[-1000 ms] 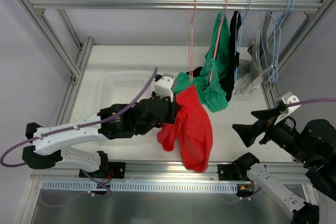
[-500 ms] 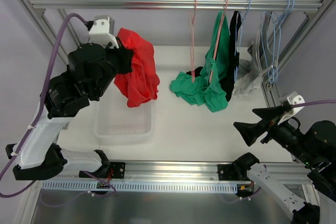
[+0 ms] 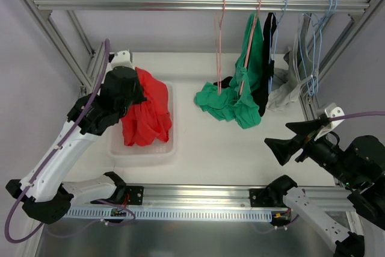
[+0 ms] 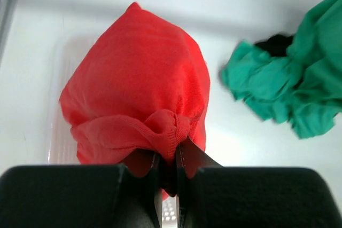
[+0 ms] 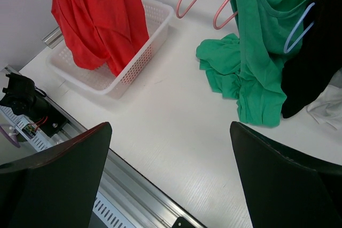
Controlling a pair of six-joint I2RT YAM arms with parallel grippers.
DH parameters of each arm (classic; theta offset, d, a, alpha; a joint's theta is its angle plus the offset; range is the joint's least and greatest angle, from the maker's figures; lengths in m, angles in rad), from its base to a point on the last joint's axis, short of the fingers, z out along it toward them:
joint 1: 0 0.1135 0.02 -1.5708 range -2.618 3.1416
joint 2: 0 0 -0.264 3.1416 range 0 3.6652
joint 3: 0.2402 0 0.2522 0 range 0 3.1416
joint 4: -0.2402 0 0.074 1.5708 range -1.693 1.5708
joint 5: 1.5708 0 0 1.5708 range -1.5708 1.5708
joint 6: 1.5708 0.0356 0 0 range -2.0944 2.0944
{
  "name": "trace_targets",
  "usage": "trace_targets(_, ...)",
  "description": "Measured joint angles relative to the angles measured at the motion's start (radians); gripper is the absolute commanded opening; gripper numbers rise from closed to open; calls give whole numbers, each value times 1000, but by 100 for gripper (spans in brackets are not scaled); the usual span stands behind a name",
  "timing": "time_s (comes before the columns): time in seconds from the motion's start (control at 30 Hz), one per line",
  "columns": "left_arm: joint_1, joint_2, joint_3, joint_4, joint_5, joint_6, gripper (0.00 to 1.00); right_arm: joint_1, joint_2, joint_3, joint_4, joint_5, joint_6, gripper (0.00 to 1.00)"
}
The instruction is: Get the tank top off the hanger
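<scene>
Lowered since half a second ago, the red tank top (image 3: 147,118) now hangs into the white basket (image 3: 150,151) — well clear of the bare pink hanger (image 3: 219,40) — pinched tight in the left gripper (image 4: 166,158). Only letting go seems left; the right gripper (image 3: 284,138) waits spread wide, empty.

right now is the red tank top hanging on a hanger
No, the left gripper is shut on the red tank top, holding it over the white basket, clear of the hangers.
</scene>
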Motion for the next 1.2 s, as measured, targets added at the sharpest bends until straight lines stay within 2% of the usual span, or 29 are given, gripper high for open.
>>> trace_targets(0.13,56,-51,-224,-6,60,-93,0,0,5,-32,14,-19,2,99)
trace_targets(0.23,95,-28,-342,17,155,-122,0,0,17,-53,30,-39,5,99)
trace_targets(0.37,160,64,-395,79,298,-126,0,0,29,-83,56,-67,14,99)
trace_targets(0.63,220,260,-454,175,389,-142,0,0,32,-110,69,-70,27,99)
trace_targets(0.67,225,288,-467,181,393,-146,3,0,37,-103,69,-56,31,99)
trace_targets(0.7,225,312,-481,185,399,-149,20,0,48,-90,68,-36,32,100)
trace_targets(0.77,225,338,-508,192,413,-155,33,0,81,-48,67,19,36,100)
trace_targets(0.8,225,341,-523,192,420,-158,43,0,109,-16,67,56,39,99)
trace_targets(0.83,224,337,-535,190,428,-161,65,0,142,21,67,89,41,100)
trace_targets(0.97,216,235,-547,188,455,-158,99,0,314,172,76,166,51,99)
trace_targets(1.13,172,-76,-528,185,491,-138,99,0,589,351,98,241,57,99)
trace_targets(1.2,152,-186,-504,191,503,-128,99,0,697,406,111,282,56,95)
